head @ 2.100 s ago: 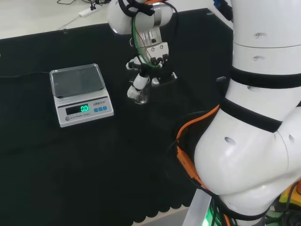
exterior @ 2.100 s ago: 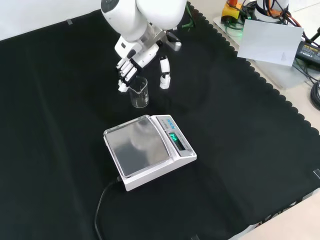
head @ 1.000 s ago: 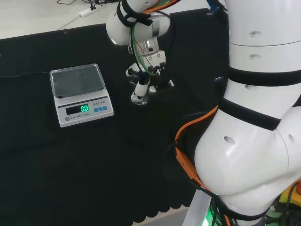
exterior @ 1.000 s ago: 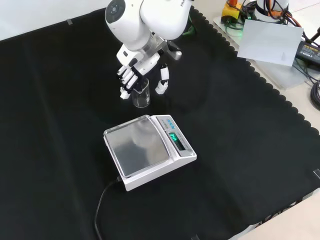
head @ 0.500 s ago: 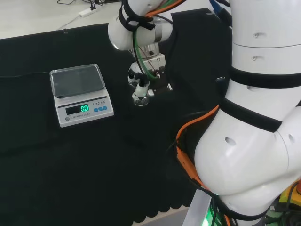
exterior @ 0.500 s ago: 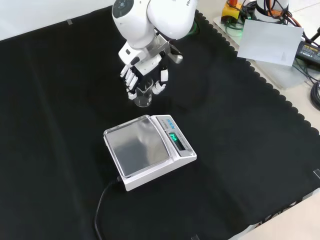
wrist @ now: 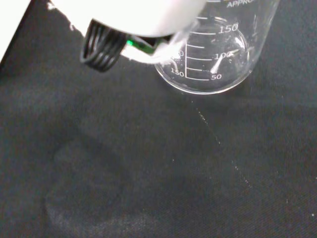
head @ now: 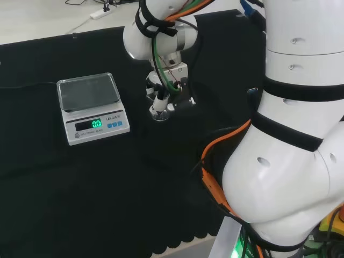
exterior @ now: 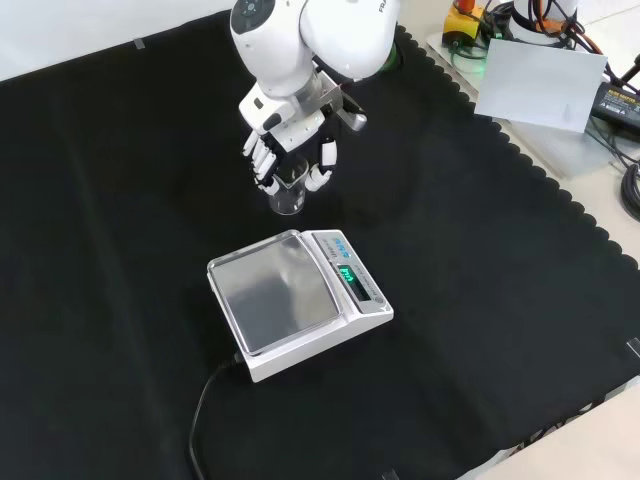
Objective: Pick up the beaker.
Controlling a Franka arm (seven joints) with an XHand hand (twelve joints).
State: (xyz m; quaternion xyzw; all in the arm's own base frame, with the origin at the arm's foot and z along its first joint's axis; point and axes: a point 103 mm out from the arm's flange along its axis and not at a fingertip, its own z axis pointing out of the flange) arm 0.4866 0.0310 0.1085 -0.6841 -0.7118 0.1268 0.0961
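A clear glass beaker (exterior: 288,196) with printed volume marks stands upright on the black cloth, just beyond the scale in the front view. The hand (exterior: 285,140) comes down over it, with the fingers (exterior: 264,168) on its left side and the thumb (exterior: 320,172) on its right, curled in against the glass. In the head view the hand (head: 163,88) covers most of the beaker (head: 159,113). The wrist view shows the beaker (wrist: 218,59) resting with its base on the cloth, empty, beside a blurred white part of the hand (wrist: 138,15).
A white electronic scale (exterior: 295,300) with a lit green display sits close in front of the beaker, its cable (exterior: 205,410) trailing toward the cloth's near edge. The arm's white links (head: 290,134) stand at the head view's right. Boxes and cables (exterior: 540,80) lie beyond the cloth's scalloped edge.
The hand has come down and slid over the beaker, and fingers and thumb have drawn together around it. The beaker has shifted slightly to the right in the front view.
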